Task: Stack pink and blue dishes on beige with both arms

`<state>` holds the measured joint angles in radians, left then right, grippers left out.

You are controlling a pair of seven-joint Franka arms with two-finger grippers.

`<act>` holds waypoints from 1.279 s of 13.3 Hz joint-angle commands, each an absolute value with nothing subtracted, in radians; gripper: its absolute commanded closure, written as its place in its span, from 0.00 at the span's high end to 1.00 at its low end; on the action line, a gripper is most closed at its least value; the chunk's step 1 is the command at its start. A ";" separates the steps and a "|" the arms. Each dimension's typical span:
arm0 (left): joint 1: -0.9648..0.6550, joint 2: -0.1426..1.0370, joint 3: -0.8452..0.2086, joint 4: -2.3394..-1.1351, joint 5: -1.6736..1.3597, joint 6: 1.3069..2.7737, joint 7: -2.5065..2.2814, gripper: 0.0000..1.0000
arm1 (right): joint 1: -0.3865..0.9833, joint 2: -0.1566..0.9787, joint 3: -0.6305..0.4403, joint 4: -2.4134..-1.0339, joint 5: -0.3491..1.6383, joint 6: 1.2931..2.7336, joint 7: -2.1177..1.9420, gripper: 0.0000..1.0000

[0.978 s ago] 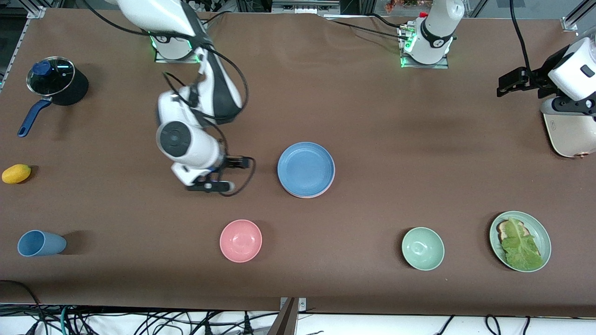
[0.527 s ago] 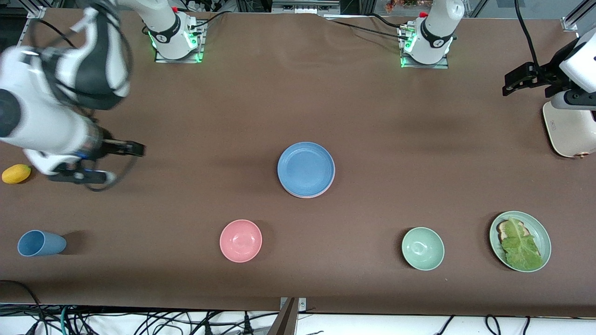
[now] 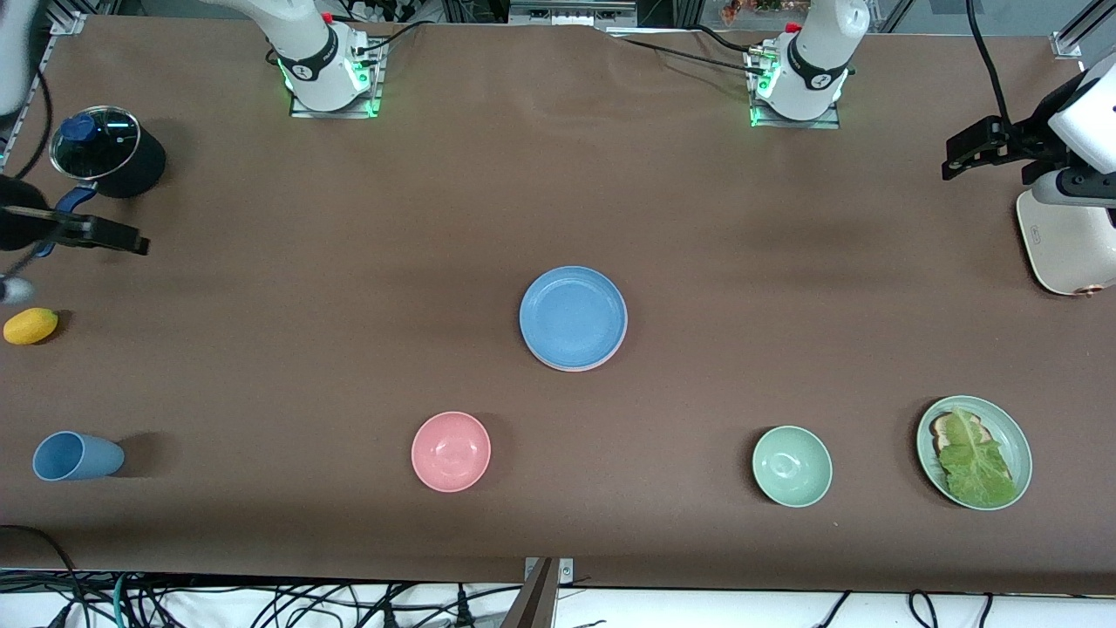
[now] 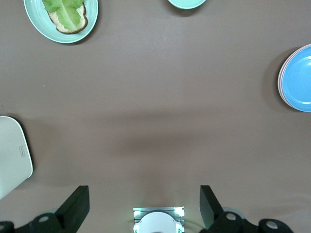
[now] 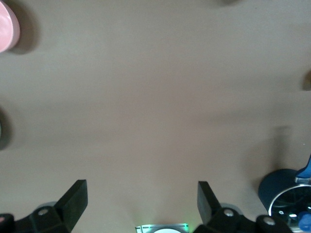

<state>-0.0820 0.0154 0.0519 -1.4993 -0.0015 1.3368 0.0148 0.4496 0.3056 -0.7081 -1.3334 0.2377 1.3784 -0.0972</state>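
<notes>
Blue plate (image 3: 573, 316) at table (image 3: 558, 201) centre, stacked on pink plate (image 4: 280, 76); only pink rim showing, beige plate not discernible. Pink bowl (image 3: 451, 451) at 7 o'clock of stack, green bowl (image 3: 792, 466) at 4 o'clock. Left pincer (image 4: 144, 206) open, empty, raised over left arm's table end, beside white appliance (image 3: 1068, 249). Right pincer (image 5: 142, 204) open, empty, raised over right arm's end above pot (image 3: 109, 161).
</notes>
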 commanded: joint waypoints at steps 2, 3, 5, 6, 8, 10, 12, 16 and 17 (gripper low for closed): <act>-0.080 0.060 0.051 -1.470 0.000 1.328 0.044 1.00 | 0.114 0.132 -0.221 -1.402 -0.001 1.341 -0.083 1.00; -0.080 0.060 0.051 -1.468 -0.002 1.328 0.044 1.00 | 0.047 0.088 -0.150 -1.475 -0.005 1.403 -0.083 1.00; -0.086 0.061 0.049 -1.439 -0.003 1.328 0.043 1.00 | -0.014 -0.045 -0.092 -1.688 -0.003 1.603 -0.075 1.00; -0.089 0.064 0.048 -1.437 -0.003 1.328 0.043 1.00 | -0.024 -0.066 -0.083 -1.731 -0.003 1.705 -0.030 1.00; -0.089 0.067 0.048 -1.436 -0.009 1.328 0.043 1.00 | -0.035 -0.063 -0.078 -1.701 -0.003 1.622 -0.006 1.00; -0.089 0.074 0.048 -1.436 -0.032 1.328 0.043 1.00 | -0.037 0.024 -0.078 -1.576 -0.008 1.547 -0.009 1.00; -0.092 0.081 0.046 -1.436 -0.035 1.328 0.043 1.00 | -0.037 0.066 -0.078 -1.517 -0.005 1.529 -0.008 1.00; -0.094 0.083 0.046 -1.436 -0.037 1.328 0.044 1.00 | -0.034 -0.017 -0.077 -1.617 -0.002 1.539 -0.005 1.00; -0.094 0.084 0.046 -1.436 -0.037 1.328 0.043 1.00 | -0.034 -0.032 -0.077 -1.638 -0.002 1.540 -0.005 1.00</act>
<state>-0.0920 0.0692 0.0439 -1.4675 -0.0177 1.3384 0.0255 -0.0140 0.0268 -0.0992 -1.5807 0.0086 1.5414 -0.0167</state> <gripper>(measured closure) 0.000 0.000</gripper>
